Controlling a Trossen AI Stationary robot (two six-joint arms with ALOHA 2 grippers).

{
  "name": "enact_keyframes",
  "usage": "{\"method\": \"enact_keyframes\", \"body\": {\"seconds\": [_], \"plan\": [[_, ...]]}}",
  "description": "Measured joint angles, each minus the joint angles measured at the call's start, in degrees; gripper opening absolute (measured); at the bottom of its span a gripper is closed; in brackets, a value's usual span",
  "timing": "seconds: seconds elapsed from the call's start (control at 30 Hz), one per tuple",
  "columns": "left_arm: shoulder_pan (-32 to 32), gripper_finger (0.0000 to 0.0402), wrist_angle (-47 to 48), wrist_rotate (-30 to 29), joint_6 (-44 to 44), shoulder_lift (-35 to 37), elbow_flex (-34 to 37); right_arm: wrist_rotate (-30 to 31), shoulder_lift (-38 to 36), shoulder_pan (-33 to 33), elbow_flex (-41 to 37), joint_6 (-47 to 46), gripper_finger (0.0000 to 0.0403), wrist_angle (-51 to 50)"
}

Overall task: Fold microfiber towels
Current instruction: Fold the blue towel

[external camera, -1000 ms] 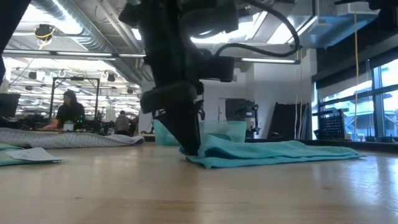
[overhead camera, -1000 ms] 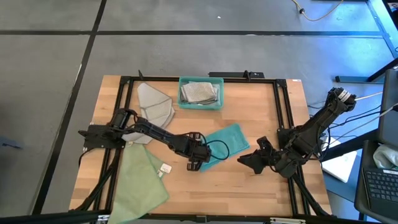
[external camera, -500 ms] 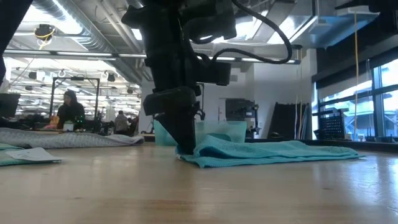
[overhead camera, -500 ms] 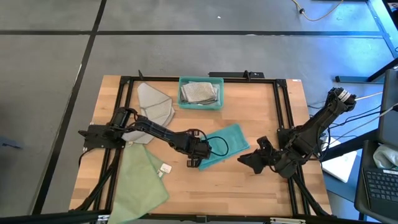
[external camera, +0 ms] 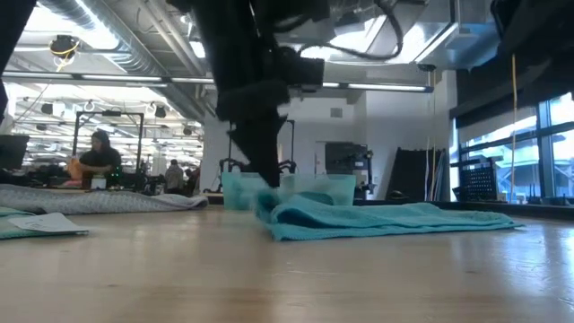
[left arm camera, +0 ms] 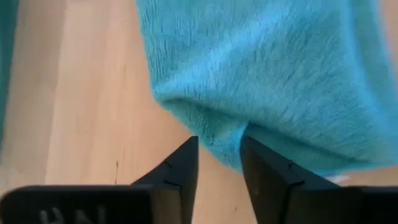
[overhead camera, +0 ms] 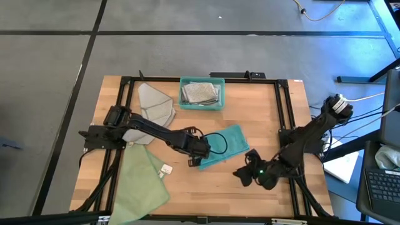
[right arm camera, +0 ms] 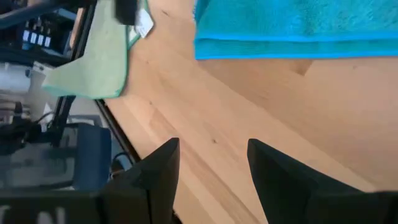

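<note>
A teal towel [overhead camera: 224, 145] lies at the table's middle. My left gripper [left arm camera: 219, 146] is part open and closing at its left end, also seen in the high view [overhead camera: 200, 156] and the low view [external camera: 261, 175]. My right gripper [overhead camera: 240, 174] hovers open above bare wood to the near right of the towel, with nothing between its fingers [right arm camera: 160, 168]. A pale green towel [overhead camera: 144, 181] with a white tag [overhead camera: 165, 169] lies flat at the near left. A grey towel [overhead camera: 156, 105] lies at the far left. At the teal towel's left end [left arm camera: 214, 127] stand my left gripper's two parted fingers, which slant down from above and from the table's left. That end [external camera: 267, 205] rests on the wood, and the rest of the towel [external camera: 404, 218] lies on the table.
A teal bin [overhead camera: 201, 94] with a grey folded towel in it stands at the far middle. A black frame [overhead camera: 278, 106] runs around the tabletop. Bare wood [overhead camera: 206, 187] lies along the near edge between the green towel and my right gripper.
My left gripper has risen a little, but the teal towel's left end still rests on the wood and the rest stays flat. My right gripper has sunk and moved toward the near edge and the left, closer to the towel.
</note>
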State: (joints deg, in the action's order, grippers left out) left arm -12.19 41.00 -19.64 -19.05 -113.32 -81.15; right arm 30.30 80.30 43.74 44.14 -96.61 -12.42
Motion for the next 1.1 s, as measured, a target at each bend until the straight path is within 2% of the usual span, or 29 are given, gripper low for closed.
{"method": "enact_keyframes", "body": {"seconds": [0.13,0.23,0.53,0.63,0.73,0.93,1.1], "plan": [[0.21,0.0046,0.41,0.05,-0.32,1.07,-0.04,-0.01,3.54,-0.65,-0.04,-0.66,0.0192,3.91],[0.47,0.0008,2.02,2.76,-0.66,1.07,-0.04,-0.02,4.9,-0.88,-0.04,-0.64,0.0192,6.1],[-0.93,0.0004,-3.41,5.97,3.29,1.05,0.03,0.0,5.13,-1.18,-0.04,-0.3,0.0192,7.6],[-1.57,0.0015,-5.58,7.98,7.62,1.03,0.03,0.01,5.13,-2.07,-0.04,8.04,0.0192,9.85],[-1.88,0.0033,-5.45,5.85,10.7,0.57,0.03,0.02,5.13,-3.69,0.02,19.07,0.0192,12.96],[-0.07,0.0064,-4.03,4.34,13.55,0.5,2.21,-3.09,5.33,-9.58,0.02,26.96,0.0192,13.39],[1.7,0.0072,-4.25,5.49,13.35,0.46,4.82,-7.19,6.22,-14.52,0.04,35.32,0.0192,15.85]]}}
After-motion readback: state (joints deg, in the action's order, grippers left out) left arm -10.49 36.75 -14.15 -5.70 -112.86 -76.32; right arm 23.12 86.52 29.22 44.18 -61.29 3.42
